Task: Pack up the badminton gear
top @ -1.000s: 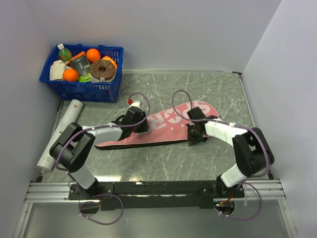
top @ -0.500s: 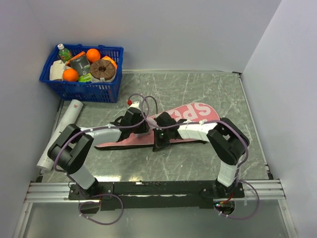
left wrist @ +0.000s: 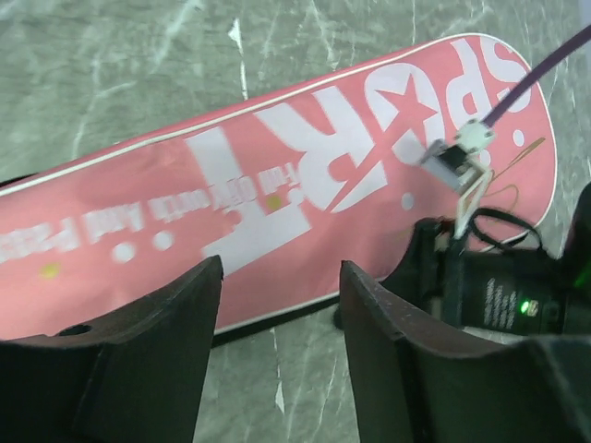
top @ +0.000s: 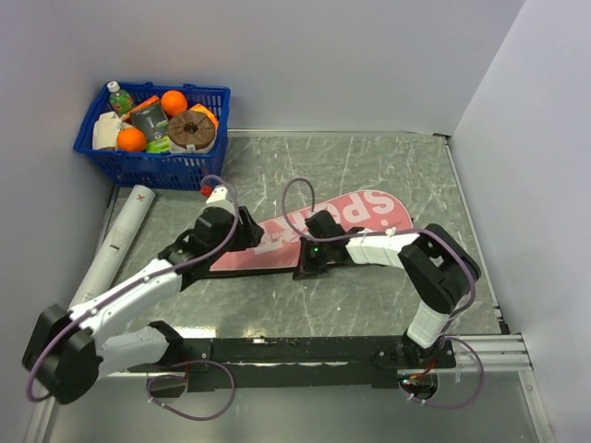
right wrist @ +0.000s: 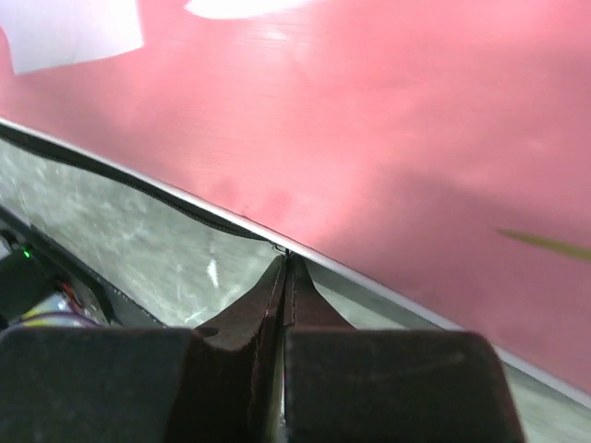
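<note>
A long pink fabric racket bag [top: 365,212] lies on the table [top: 369,166]. Above it the left end effector [left wrist: 279,277] hovers, fingers apart; the right end effector [right wrist: 286,268], pressed together, sits at its zip edge. Probably soft and light: grip the seam.

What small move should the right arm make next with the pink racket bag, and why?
Probably slide the right gripper along the pink racket bag's near edge toward its wide end. It is shut at the zipper line, with dark, open-looking track behind, and the left gripper hangs open above the bag.
</note>
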Available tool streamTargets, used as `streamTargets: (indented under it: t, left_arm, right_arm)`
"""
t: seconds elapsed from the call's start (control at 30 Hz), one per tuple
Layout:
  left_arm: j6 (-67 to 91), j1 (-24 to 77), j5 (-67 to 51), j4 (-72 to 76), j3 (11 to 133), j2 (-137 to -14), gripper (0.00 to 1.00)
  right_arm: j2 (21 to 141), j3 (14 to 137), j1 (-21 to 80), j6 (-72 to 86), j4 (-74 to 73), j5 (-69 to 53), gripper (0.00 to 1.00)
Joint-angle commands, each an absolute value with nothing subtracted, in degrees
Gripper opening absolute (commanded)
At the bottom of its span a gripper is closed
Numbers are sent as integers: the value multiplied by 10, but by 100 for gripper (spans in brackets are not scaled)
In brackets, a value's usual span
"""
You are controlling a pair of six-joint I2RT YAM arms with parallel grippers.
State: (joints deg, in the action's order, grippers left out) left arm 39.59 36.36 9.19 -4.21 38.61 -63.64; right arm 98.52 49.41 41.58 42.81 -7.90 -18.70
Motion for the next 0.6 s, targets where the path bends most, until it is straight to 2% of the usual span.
streamTargets:
  t: [0.0,0.4,0.57]
  left_arm:
    - [422,366,135,-101,362,-585,61]
    - [455,360,233,-153,373,-623,67]
    - [476,317,237,-141,363,-651,67]
  right_arm:
    - [939,462,354,425,-64,-155,0]
    - [894,457,171,310,-103,-184,0]
    - [889,448,160,286,-113,-181,0]
